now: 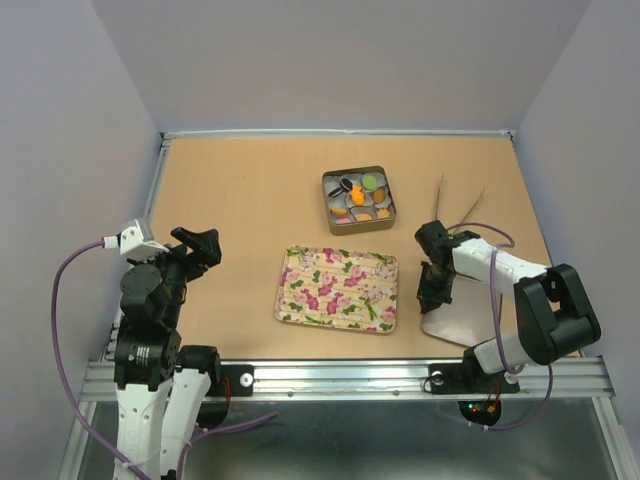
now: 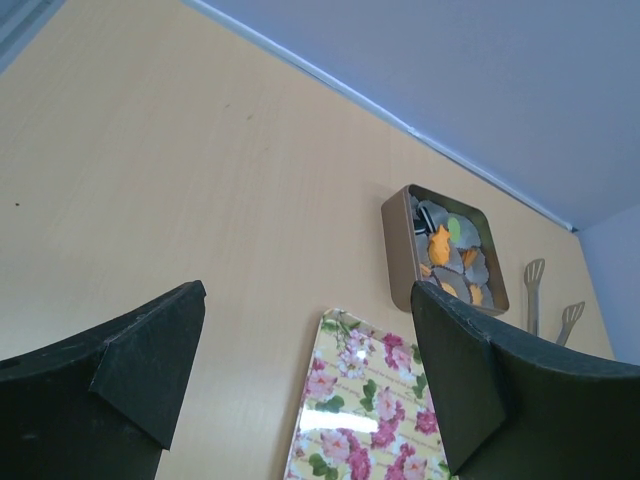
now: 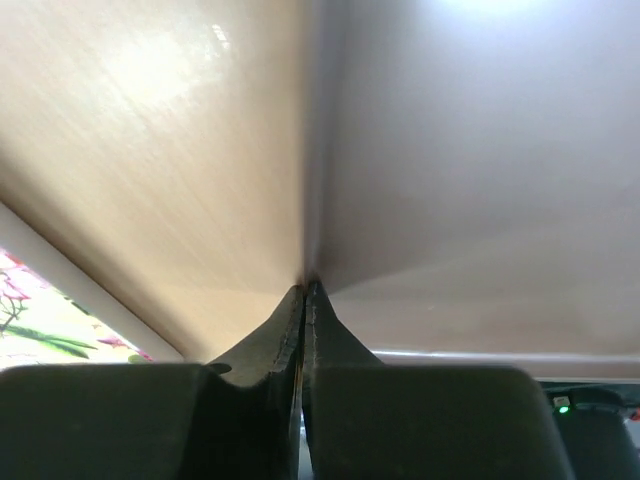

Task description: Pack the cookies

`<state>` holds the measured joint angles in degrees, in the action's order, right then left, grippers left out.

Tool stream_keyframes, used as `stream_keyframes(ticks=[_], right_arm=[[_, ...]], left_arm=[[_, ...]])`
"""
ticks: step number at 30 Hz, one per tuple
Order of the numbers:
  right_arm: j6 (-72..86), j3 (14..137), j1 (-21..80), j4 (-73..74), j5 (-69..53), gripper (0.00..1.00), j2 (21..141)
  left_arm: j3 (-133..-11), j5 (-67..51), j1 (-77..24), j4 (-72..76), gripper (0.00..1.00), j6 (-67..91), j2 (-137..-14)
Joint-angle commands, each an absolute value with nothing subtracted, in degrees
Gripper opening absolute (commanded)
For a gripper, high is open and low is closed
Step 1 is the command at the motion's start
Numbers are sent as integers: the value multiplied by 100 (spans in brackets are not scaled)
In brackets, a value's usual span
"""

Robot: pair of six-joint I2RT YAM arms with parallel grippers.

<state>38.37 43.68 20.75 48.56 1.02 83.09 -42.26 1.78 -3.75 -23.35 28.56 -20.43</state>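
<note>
Cookies (image 1: 357, 196) sitting in square tin (image 1: 392, 203) at far side, behind floral tray (image 1: 340, 290). Our right gripper (image 1: 434, 297) pinching grey lid (image 1: 458, 326) edge, fingers clenched. Our left gripper (image 1: 203, 243) hovering, fingers spread, grasping nothing.

Layout, taken from the hands:
- Tin (image 1: 327, 205) sits ahead and left of the right hand (image 1: 433, 300), toward the far side of the surface (image 1: 240, 200).
- Cookies (image 1: 358, 195) are all in the tin, some overlapping.
- Tray (image 1: 338, 289) lies just left of the right hand, between the two hands. The tin is behind it, apart.
- Two utensils (image 1: 440, 198) lie side by side just beyond the right hand, right of the tin.
- Flat panel (image 1: 455, 325) lies on the surface under the right hand, right of the tray.
- The right hand's tips sit at the panel's left edge, probably touching it. The wrist view is too close to confirm.
- Left hand (image 1: 200, 243) is well left of the tray, with the tin ahead and to its right.
</note>
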Motion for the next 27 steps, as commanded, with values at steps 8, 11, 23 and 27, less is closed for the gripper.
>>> stream_keyframes(ticks=[8,11,23,27], right_arm=[[3735,5957,2276,5966,184,0,7419],[3735,7055,2276,6476,71,0,7347],[5184,10485,2268,4056,-3047,0,8042],[6790,10118,2276,1387,-4190,1,8095]], left_arm=[[-4578,211,-396,-2048,95,2620,-2047],[-4929,395,-396,-1873,95,2549,-2450],[-7225,-2722,-352,154,86,3505,-5958],[-6795,-4085,-325,2716,86,5050,-6573]])
